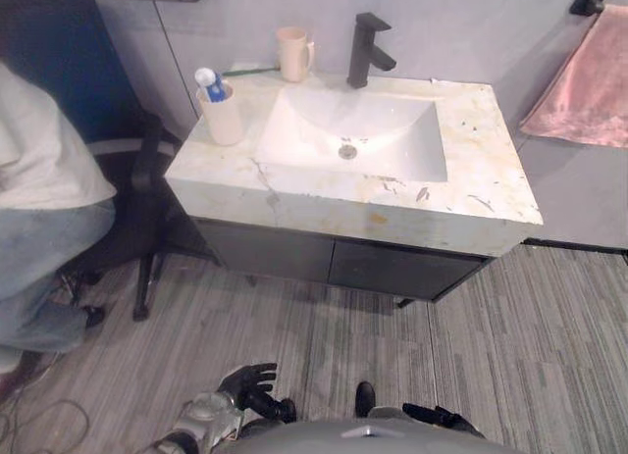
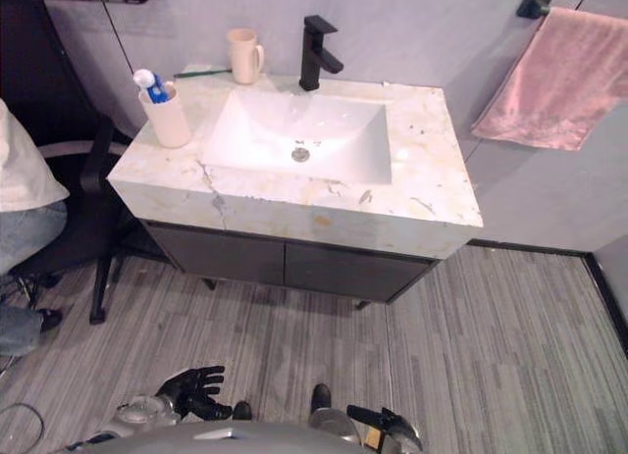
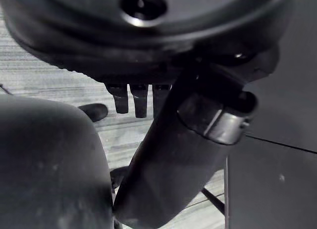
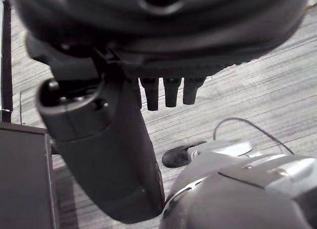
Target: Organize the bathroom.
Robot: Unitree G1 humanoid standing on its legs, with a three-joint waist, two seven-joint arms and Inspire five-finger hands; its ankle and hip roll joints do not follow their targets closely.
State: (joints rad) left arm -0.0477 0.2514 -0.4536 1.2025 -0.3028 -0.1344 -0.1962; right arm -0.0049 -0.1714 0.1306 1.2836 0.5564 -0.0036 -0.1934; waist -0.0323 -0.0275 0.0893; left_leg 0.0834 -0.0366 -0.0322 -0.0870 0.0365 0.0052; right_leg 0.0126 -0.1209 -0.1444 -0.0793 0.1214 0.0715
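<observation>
1. The left robot hand [image 1: 247, 383] is seen low at the near edge above the wood-patterned floor [image 1: 324, 346]; its fingers are spread and relaxed, and nothing is held.
2. The right robot hand [image 1: 439, 416] is seen at the near edge, lower right, over the same floor; in its wrist view the fingers [image 4: 171, 92] extend straight, released and empty.
3. A vanity desk [image 2: 432, 204] with a marbled top and a dark cabinet [image 2: 285, 263] beneath it stands beyond the floor, against the wall.
4. A white rectangular basin [image 2: 304, 130] with a metal drain [image 2: 300, 154] is set into the middle of the top.
5. A cream tumbler [image 1: 223, 114] is observed upright on the desk's left side, just beside the basin; a blue-and-white toothpaste tube [image 1: 210, 82] stands in it.
6. A beige mug [image 1: 294, 54] is observed upright at the rear of the top, left of the black faucet [image 1: 368, 50], well apart from the tumbler.
7. A green toothbrush [image 2: 201, 74] lies flat at the rear left edge, near the mug.
8. A pink towel [image 2: 564, 76] hangs from a black rail [image 2: 537, 2] on the right wall.
9. A seated person [image 1: 44, 179] and a black office chair [image 1: 132, 194] are noted at the left.
</observation>
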